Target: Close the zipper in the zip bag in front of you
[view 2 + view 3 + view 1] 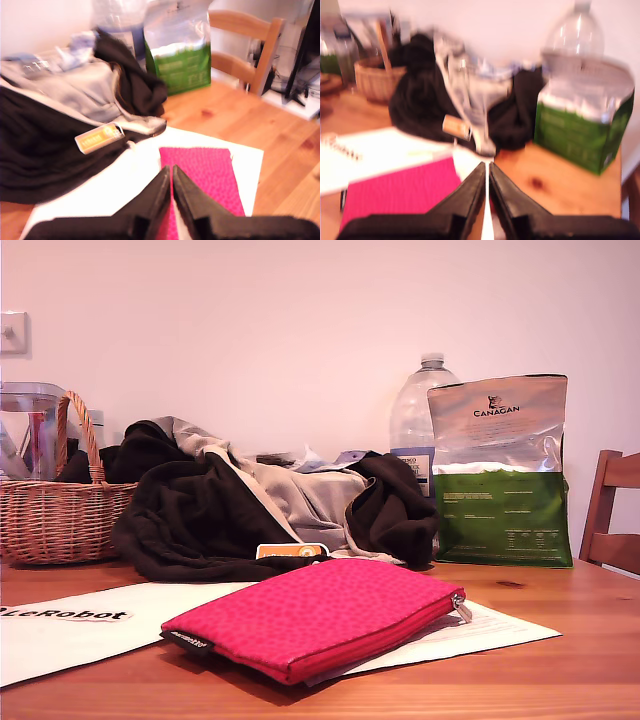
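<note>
Pouch below both claws

Pouch (pixel 315 618) with zipper (pixel 385 633); first claw (pixel 171 172) and second claw (pixel 486 167) clenched, empty (absent from exterior view).

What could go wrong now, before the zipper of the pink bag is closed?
1. The pull tab is small and sits at the bag's end on the exterior view's right, so the fingers may miss it.
2. The zip bag lies loose on white paper, so pulling may drag both.
3. My first gripper and second gripper look shut; neither pins the bag.
</note>
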